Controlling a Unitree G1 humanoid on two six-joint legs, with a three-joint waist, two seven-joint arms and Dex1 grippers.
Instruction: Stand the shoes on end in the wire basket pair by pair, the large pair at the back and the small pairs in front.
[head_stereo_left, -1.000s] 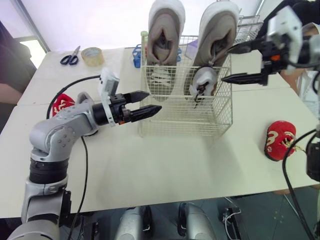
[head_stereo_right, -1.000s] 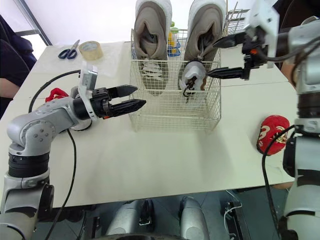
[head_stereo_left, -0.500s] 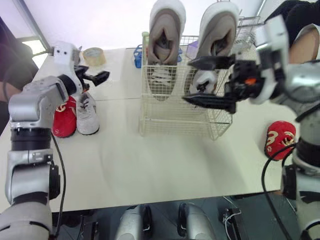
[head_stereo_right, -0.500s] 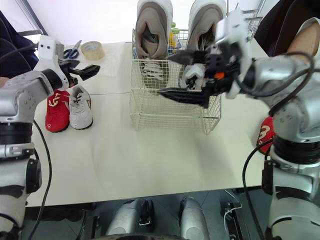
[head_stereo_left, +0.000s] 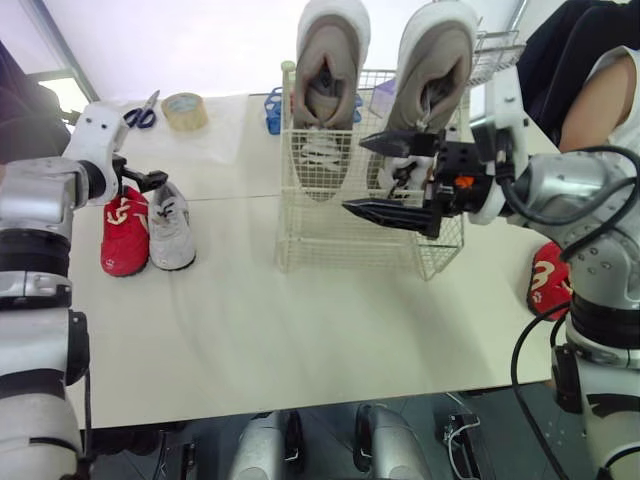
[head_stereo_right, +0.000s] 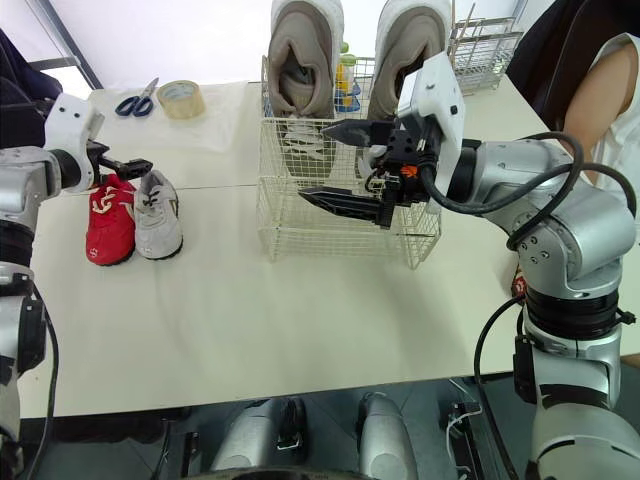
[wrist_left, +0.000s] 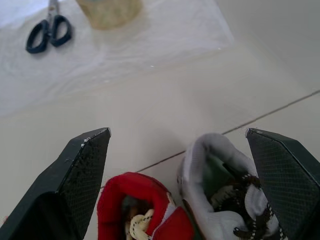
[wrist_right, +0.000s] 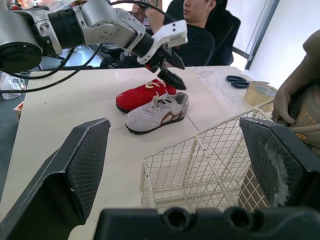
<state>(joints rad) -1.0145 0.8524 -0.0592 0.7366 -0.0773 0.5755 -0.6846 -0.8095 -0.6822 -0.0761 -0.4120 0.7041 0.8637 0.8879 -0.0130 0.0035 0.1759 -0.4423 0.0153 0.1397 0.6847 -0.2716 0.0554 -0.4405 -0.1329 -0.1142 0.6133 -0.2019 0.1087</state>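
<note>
Left hand: spread above red shoe and white sneaker, left edge.
Right hand: spread before white wire basket, centre.
Basket contents: beige sneakers upright behind small grey shoe.
Desk: bare lower half.

The left gripper has been swung from the basket to above the red shoe and grey shoe; the right gripper has been brought across the basket's front.

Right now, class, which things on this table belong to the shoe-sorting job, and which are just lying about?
Job: wire basket, large beige pair, small grey shoe inside it, red small shoe, grey-white small shoe, red shoe on the right.
Lying about: scissors, tape roll, second wire rack.
</note>
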